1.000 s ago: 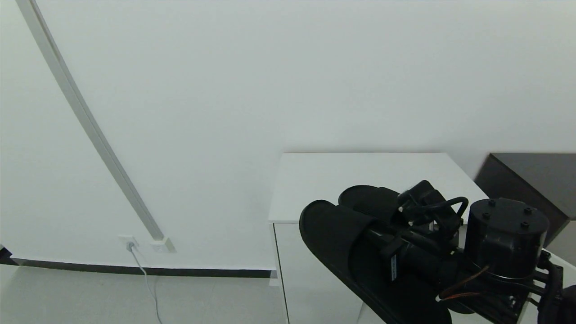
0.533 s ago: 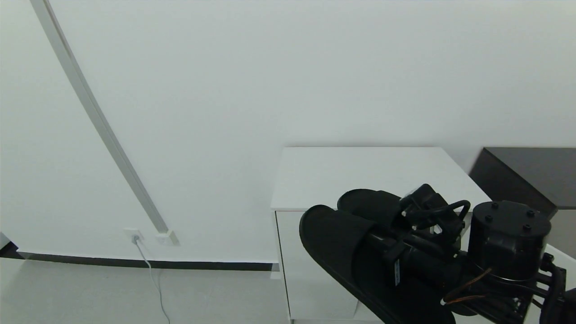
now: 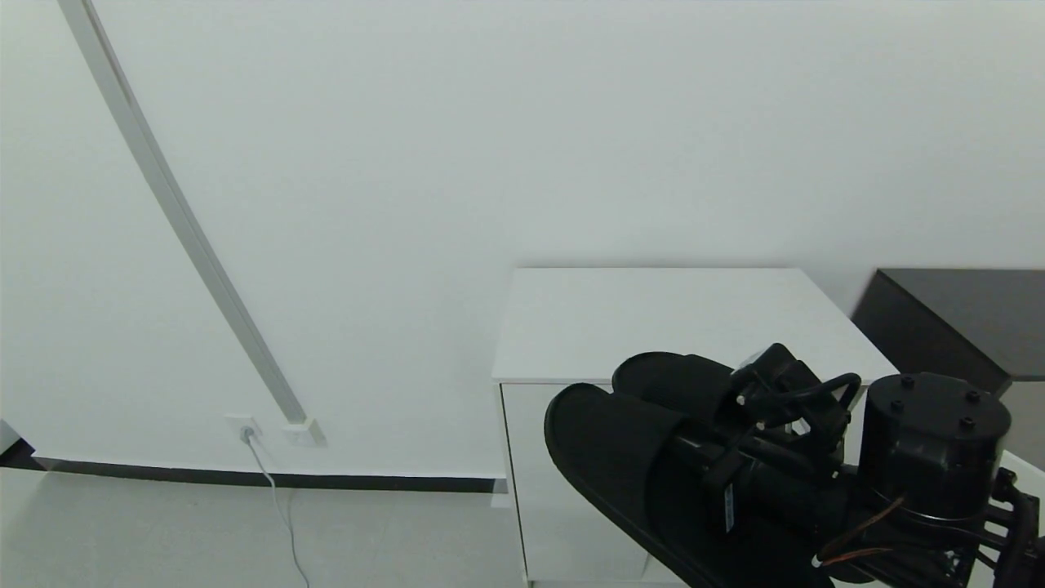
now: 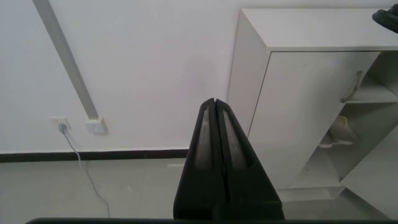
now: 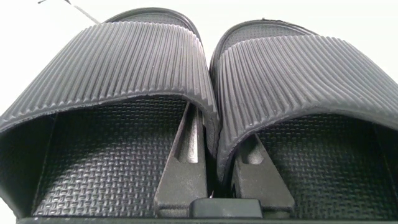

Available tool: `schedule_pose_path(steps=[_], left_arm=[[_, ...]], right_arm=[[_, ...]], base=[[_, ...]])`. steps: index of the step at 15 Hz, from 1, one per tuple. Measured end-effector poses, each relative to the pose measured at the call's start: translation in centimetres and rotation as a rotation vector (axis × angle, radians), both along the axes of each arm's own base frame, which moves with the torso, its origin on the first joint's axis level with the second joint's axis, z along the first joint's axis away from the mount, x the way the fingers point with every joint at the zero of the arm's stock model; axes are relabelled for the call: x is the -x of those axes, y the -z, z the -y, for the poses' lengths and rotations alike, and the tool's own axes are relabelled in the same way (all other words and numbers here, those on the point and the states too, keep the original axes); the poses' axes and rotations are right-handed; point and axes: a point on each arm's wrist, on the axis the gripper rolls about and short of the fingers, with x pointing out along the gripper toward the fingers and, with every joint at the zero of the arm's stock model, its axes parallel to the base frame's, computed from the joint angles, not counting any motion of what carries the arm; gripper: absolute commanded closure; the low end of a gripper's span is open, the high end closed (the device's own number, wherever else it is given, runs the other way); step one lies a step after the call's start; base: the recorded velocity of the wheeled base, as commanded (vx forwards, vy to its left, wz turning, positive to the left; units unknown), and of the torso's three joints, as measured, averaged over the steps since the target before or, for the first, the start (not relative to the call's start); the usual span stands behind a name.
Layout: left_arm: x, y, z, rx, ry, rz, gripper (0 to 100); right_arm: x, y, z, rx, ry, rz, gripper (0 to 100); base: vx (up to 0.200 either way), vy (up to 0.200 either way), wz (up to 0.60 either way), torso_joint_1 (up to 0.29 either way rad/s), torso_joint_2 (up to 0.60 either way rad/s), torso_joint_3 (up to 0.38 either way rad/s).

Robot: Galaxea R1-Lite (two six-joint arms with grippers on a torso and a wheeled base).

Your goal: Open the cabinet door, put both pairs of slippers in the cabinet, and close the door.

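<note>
My right gripper [image 3: 735, 457] is shut on a pair of black ribbed slippers [image 3: 620, 441], held in the air in front of the white cabinet [image 3: 653, 327]. In the right wrist view one finger sits inside each slipper [image 5: 124, 74], and the right gripper [image 5: 214, 180] pinches the two adjoining strap walls together. My left gripper [image 4: 215, 143] is shut and holds nothing, off to the cabinet's [image 4: 298, 93] left. The cabinet's left door with its handle [image 4: 352, 87] is closed. Beside it the right side stands open, with a pale slipper [image 4: 339, 130] on a shelf.
A dark piece of furniture [image 3: 963, 327] stands right of the cabinet. A wall socket with a cable [image 3: 245, 433] and a slanting conduit [image 3: 163, 204] are on the wall to the left. Bare floor [image 3: 245, 531] lies left of the cabinet.
The head camera has shifted, so the cabinet shows higher and more of its front is seen. The right gripper with the slippers has drifted slightly right.
</note>
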Motion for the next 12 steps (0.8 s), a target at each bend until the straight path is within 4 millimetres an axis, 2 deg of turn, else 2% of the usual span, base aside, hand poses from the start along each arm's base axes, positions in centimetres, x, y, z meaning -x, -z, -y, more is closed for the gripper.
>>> schedule_pose_path(steps=[12], left_arm=[[0.00, 0.00, 0.00, 0.000, 0.000, 0.000, 100]], right_arm=[[0.19, 0.23, 0.16, 0.011, -0.002, -0.005, 100]], base=[[0.000, -0.200, 0.00, 0.004, 0.00, 0.002]])
